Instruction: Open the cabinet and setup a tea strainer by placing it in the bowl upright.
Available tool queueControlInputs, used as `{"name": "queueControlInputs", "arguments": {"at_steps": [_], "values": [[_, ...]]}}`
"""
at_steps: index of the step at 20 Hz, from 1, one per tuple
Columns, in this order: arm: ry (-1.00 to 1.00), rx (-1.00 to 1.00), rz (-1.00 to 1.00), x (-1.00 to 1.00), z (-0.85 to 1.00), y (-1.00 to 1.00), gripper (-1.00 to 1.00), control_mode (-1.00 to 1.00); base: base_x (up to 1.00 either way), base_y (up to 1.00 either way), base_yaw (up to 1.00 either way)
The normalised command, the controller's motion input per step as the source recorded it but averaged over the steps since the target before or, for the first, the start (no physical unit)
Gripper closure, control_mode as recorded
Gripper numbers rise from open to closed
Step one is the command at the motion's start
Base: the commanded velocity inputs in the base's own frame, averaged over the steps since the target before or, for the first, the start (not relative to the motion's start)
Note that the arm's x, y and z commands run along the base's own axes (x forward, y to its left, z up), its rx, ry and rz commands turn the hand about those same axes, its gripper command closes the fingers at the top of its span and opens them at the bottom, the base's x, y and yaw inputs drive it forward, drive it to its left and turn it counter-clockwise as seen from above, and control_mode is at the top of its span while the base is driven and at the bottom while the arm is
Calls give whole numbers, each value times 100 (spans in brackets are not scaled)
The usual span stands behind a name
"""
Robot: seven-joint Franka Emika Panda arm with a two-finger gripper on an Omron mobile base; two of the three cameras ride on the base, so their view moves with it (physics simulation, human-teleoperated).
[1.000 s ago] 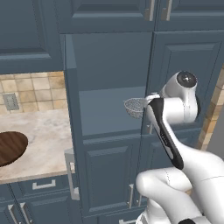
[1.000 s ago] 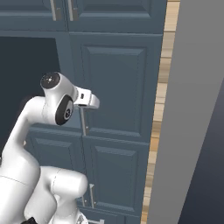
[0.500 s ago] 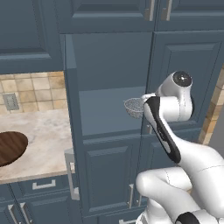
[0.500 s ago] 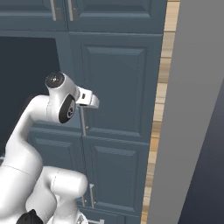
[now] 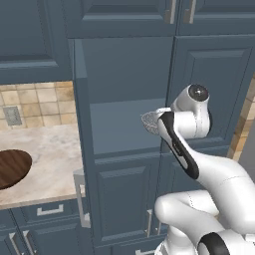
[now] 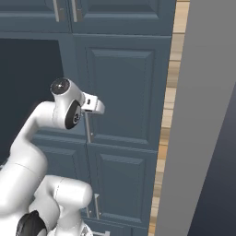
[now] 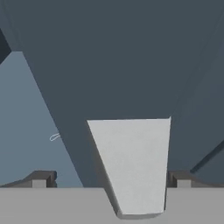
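1. strainer point(image 5: 151, 122): a small round silver mesh basket, sitting on a shelf inside the opened cabinet point(image 5: 124, 89), just left of the arm's point(image 5: 182, 149) white forearm, which covers its right side.
2. in the hand view a thin pale wire loop point(image 7: 54, 137) shows faintly on the blue-grey shelf at the left; too small to tell more.
3. cabinet's left door point(image 5: 82, 144) is swung out edge-on toward the camera, its silver bar handle point(image 5: 79, 191) low on the edge; the right door point(image 6: 124, 92) is closed flat, with its vertical handle point(image 6: 88, 130) just beside the arm's wrist.
4. tool point(image 7: 111, 179): its two dark tips stand wide apart at the bottom of the hand view, holding nothing, aimed at the closed right door with its pale grey handle between them.
5. bowl point(image 5: 11, 168): dark brown wood, shallow, resting on the light stone desk point(image 5: 50, 154) at far left, well apart from the strainer, with the open door's edge between them.
6. free room: bare desk lies between bowl and door; tiled wall point(image 5: 40, 104) stands behind.
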Motion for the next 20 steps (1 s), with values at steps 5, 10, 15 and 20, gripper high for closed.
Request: {"name": "queueControlInputs", "arguments": {"at_steps": [5,10,15,20], "values": [[0,0,0,28,-17,-23,-100,-100,0,0,0],[0,0,2,8,-24,-1,-100,-100,0,0,0],[0,2,3,8,-14,0,100,-100,0,0,0],[0,1,3,5,-3,0,100,-100,0,0,0]]}}
